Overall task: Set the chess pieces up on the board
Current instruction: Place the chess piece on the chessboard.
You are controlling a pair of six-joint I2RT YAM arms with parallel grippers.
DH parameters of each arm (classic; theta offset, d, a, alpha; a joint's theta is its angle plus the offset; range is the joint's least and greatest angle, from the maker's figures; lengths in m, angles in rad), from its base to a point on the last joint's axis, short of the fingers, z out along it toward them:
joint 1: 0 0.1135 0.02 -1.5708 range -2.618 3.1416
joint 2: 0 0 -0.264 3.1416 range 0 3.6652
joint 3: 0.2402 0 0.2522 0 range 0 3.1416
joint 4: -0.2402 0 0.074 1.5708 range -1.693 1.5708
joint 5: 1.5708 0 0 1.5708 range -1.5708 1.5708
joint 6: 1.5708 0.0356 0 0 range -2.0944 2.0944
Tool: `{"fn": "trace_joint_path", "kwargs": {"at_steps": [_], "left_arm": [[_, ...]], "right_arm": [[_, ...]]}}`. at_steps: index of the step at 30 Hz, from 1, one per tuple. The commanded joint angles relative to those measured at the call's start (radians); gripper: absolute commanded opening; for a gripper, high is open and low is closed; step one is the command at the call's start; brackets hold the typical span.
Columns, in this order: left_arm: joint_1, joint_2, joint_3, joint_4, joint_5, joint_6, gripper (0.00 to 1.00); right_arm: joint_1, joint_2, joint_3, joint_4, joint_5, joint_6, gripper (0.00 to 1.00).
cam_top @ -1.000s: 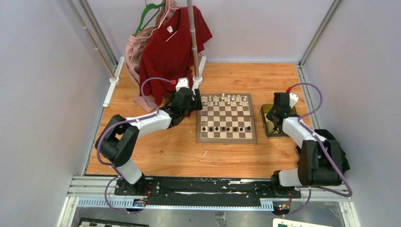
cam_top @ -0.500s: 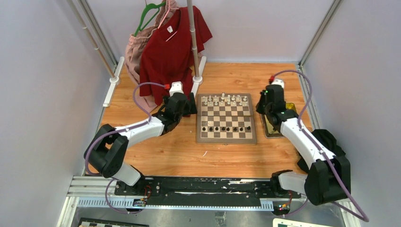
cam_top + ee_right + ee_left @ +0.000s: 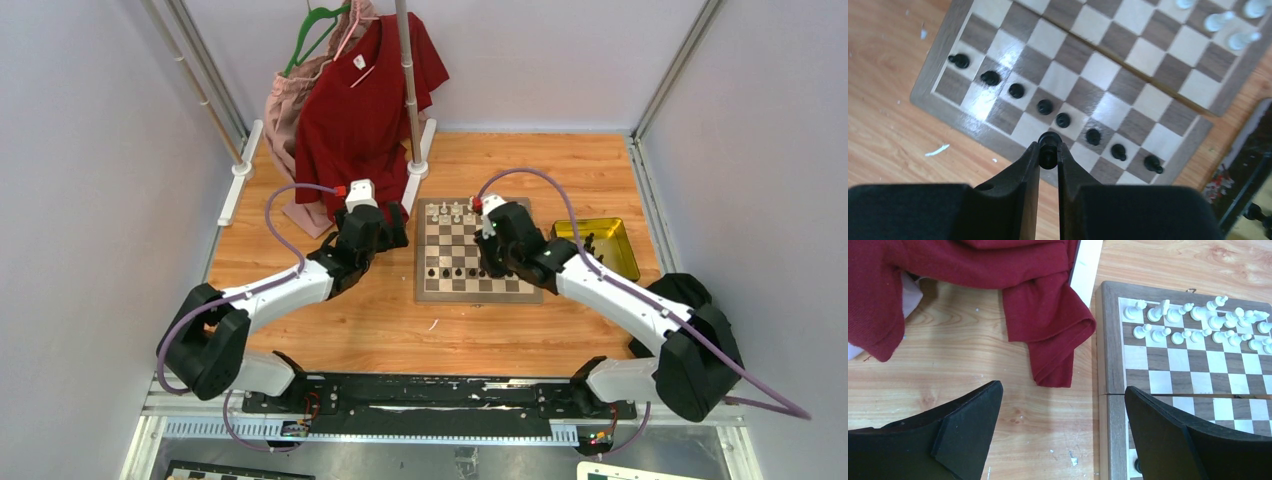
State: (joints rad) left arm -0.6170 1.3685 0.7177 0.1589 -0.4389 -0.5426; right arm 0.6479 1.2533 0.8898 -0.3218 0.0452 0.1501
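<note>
Black piece (image 3: 1048, 143) is pinched upright in nearly closed right gripper (image 3: 1048, 156), held over board (image 3: 450, 295) near edge behind pawn row (image 3: 1063, 120); back-rank placement judged intended. Left gripper (image 3: 1060, 392) is spread wide, empty, kept beside board's left border, clear of white pieces (image 3: 1193, 325).

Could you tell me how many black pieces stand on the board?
8 black pieces in one near-side row on the board; the right gripper holds a ninth piece, possibly hiding more.

No text, brand, number or sign is showing clearly enough to read in any view, and the small white tag (image 3: 358, 63) at the collar of the red shirt (image 3: 362, 115) is appearing too small to make out.
</note>
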Motion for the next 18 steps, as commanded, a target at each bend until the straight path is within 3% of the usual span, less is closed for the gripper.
{"fn": "trace_joint_path", "kwargs": {"at_steps": [1,10,18], "left_arm": [[0.007,-0.036,-0.011,-0.004,-0.041,-0.001,0.98],[0.007,-0.038,-0.011,-0.009,-0.044,0.011,0.98],[0.008,-0.046,-0.011,-0.013,-0.049,0.017,0.98]], "right_arm": [[0.093,0.034,0.024,-0.044,0.032,-0.052,0.0],[0.166,0.022,-0.065,0.085,0.137,-0.063,0.0],[0.166,0.064,-0.098,0.138,0.116,-0.044,0.0]]}}
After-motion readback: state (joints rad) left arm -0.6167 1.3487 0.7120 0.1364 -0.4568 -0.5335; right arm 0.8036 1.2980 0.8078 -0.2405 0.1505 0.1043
